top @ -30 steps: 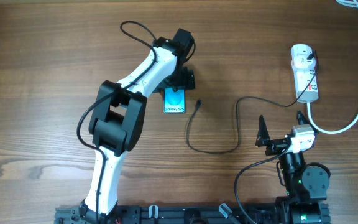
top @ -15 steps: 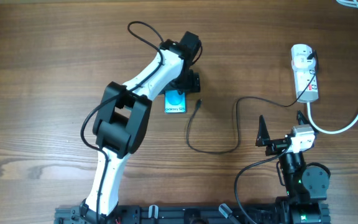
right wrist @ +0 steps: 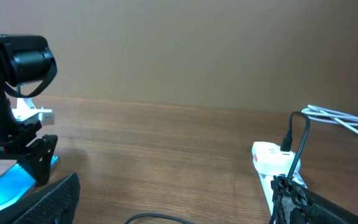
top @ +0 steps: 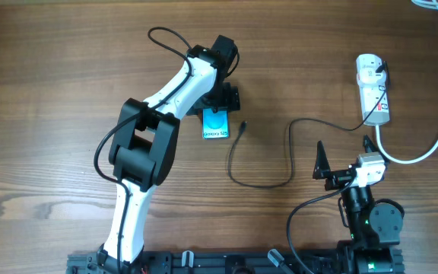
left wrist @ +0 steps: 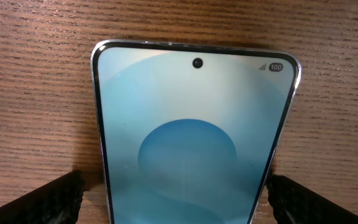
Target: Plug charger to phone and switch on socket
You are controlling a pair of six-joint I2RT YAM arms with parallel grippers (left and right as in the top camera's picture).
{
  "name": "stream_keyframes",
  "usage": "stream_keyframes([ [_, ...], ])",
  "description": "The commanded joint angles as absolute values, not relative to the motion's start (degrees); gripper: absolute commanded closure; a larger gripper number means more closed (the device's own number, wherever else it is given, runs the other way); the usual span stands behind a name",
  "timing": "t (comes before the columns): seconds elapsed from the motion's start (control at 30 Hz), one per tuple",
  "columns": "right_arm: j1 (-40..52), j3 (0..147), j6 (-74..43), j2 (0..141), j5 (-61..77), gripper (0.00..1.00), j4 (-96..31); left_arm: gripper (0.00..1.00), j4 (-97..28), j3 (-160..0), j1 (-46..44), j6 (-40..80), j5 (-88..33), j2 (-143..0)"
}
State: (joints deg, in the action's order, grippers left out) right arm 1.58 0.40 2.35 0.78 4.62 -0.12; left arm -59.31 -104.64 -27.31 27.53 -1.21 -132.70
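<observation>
Risk starts near the base: right gripper (top: 344, 152) hangs spread and empty, while charger (top: 261, 180) lies unplugged, its tip just beside phone (top: 214, 126). Left gripper (top: 220, 99), jaws wide astride the phone's far end, could skew it on closing. Socket (top: 372, 90) sits well apart.

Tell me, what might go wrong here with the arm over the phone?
The left gripper straddles the phone with its jaws open; closing off-centre could skew or slide it. The charger tip lies close beside the phone, so a finger might knock it away.
</observation>
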Motion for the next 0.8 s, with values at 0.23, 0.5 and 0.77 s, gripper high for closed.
stream_keyframes([
  [0.23,1.54,0.32,1.41,0.4,3.88,0.0,0.01,0.0,-59.22,-104.14,-29.69,28.38,-3.22,-133.95],
  [0.5,1.54,0.32,1.39,0.4,3.86,0.0,0.01,0.0,-61.19,-104.14,-30.04,30.7,-0.56,-133.95],
  [0.77,1.54,0.32,1.41,0.4,3.88,0.0,0.01,0.0,-61.34,-104.14,-30.04,31.86,-0.54,-133.95],
])
